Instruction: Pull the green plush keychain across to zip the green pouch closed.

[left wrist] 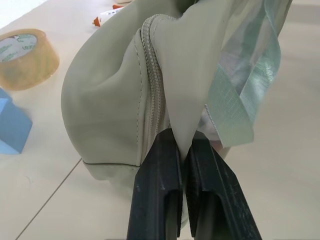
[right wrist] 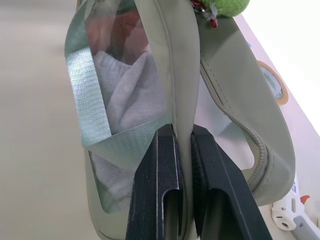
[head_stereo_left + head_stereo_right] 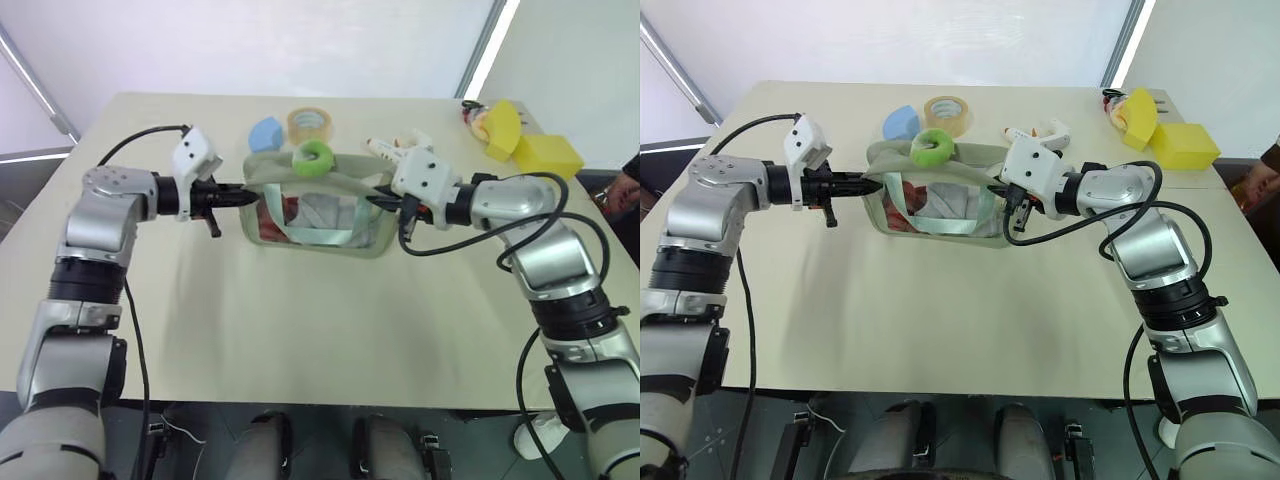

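The green pouch (image 3: 318, 215) is held up over the middle of the table between both arms, its clear window facing me and a teal strap hanging across it. On its top edge rests the green plush keychain (image 3: 314, 157), a lime fuzzy ring. My left gripper (image 3: 243, 197) is shut on the pouch's left end; in the left wrist view its fingers (image 1: 160, 190) pinch the fabric beside the zipper. My right gripper (image 3: 378, 203) is shut on the right end, its fingers (image 2: 160, 190) clamping the pouch's edge (image 2: 182, 100).
Behind the pouch lie a light blue wedge sponge (image 3: 265, 131), a tan tape roll (image 3: 311, 124) and a white object with an orange tip (image 3: 395, 146). Yellow sponges (image 3: 530, 143) sit at the far right. A person's hand (image 3: 626, 190) shows at the right edge.
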Robot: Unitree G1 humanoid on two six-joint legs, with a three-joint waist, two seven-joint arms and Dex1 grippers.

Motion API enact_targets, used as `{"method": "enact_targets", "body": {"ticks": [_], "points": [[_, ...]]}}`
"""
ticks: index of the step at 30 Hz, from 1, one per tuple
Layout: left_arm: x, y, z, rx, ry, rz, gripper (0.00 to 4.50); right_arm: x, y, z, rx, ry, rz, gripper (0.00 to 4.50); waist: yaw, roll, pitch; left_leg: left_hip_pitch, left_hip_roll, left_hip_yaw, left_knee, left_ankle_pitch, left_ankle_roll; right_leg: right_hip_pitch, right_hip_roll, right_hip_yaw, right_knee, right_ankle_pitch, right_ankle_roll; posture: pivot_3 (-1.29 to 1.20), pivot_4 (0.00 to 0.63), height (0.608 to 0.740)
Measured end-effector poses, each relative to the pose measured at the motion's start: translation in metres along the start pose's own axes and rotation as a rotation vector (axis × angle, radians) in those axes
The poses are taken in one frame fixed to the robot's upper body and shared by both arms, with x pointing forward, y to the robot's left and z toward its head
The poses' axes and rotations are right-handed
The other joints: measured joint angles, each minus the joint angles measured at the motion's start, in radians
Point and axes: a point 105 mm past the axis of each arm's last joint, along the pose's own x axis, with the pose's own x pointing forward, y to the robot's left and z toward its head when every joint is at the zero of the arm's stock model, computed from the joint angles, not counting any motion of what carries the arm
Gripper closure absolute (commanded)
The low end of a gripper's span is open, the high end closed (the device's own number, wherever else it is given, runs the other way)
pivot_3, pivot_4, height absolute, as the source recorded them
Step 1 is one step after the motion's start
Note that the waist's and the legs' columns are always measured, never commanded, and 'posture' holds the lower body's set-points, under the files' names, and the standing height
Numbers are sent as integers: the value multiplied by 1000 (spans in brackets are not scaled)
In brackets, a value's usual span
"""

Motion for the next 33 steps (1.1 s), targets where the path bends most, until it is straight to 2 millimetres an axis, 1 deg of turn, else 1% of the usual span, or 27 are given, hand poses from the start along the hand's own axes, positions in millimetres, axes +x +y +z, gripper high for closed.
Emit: {"method": "enact_targets", "body": {"ticks": [2,4,5,7,9,10,13,15,16,18,21,24,27,28,30,32,33], "points": [[1,0,0,0,0,-2,4459,0,0,0,-2,3,-3,4500,0,0,0,0,0,0,0,0,0,0,0,0,0,0,0,0,150,740],[1,-1,0,1,1,-6,4500,-1,-1,-1,0,7,-2,3703,1,0,0,0,0,0,0,0,0,0,0,0,0,0,0,0,150,740],[1,-1,0,2,1,-9,4500,-1,-1,-1,2,11,2,3411,2,0,0,0,0,0,0,0,0,0,0,0,0,0,0,0,150,740],[2,-2,1,7,0,-15,4500,-5,-3,-1,0,23,15,2428,3,0,0,0,0,0,0,0,0,0,0,0,0,0,0,0,150,740],[2,-3,1,7,1,-20,4500,-9,-11,7,-15,26,17,2428,2,0,0,0,0,0,0,0,0,0,0,0,0,0,0,0,150,740],[2,-3,1,8,1,-22,4500,-9,-16,17,-24,8,14,2428,1,0,0,0,0,0,0,0,0,0,0,0,0,0,0,0,150,740],[3,-4,1,9,-2,-29,4500,-10,-30,58,-59,-100,-5,2428,-1,0,0,0,0,0,0,0,0,0,0,0,0,0,0,0,150,740],[5,-5,2,10,-5,-35,4500,-2,-27,74,-53,-163,10,2428,-1,0,0,0,0,0,0,0,0,0,0,0,0,0,0,0,150,740],[6,-6,2,10,-8,-37,4500,4,-22,78,-49,-179,25,2428,0,0,0,0,0,0,0,0,0,0,0,0,0,0,0,0,150,740],[8,-7,4,14,-12,-42,4500,21,-9,80,-39,-193,74,2428,3,0,0,0,-1,0,0,0,0,1,0,0,0,0,0,0,150,740],[9,-9,5,20,-15,-46,4500,37,4,75,-36,-170,123,2428,4,0,0,-1,-1,0,0,0,0,1,0,0,0,0,0,0,150,740],[9,-9,5,19,-14,-47,4500,43,5,68,-37,-149,130,2428,2,0,0,-1,-2,0,0,0,0,1,-1,0,0,0,0,0,150,740],[10,-9,5,21,-14,-48,4500,44,1,69,-51,-140,121,2428,-1,0,0,0,-1,0,0,0,0,0,0,0,1,0,0,0,150,740],[10,-10,5,23,-15,-50,4500,45,0,68,-53,-139,120,2659,-2,0,0,0,-1,0,0,0,0,0,0,0,1,0,0,0,150,740],[10,-11,6,26,-15,-51,4500,46,-1,66,-51,-134,118,3296,-1,0,0,0,-1,0,0,0,0,0,0,0,0,0,0,0,150,740],[10,-11,6,28,-15,-51,4500,46,-3,64,-49,-130,112,4298,-1,0,0,-1,-1,0,0,0,0,0,-1,0,0,0,0,0,150,740],[10,-11,6,28,-15,-51,4500,45,-4,64,-48,-131,109,4488,-1,0,0,0,-1,0,0,0,0,0,0,0,0,0,0,0,150,740]]}}
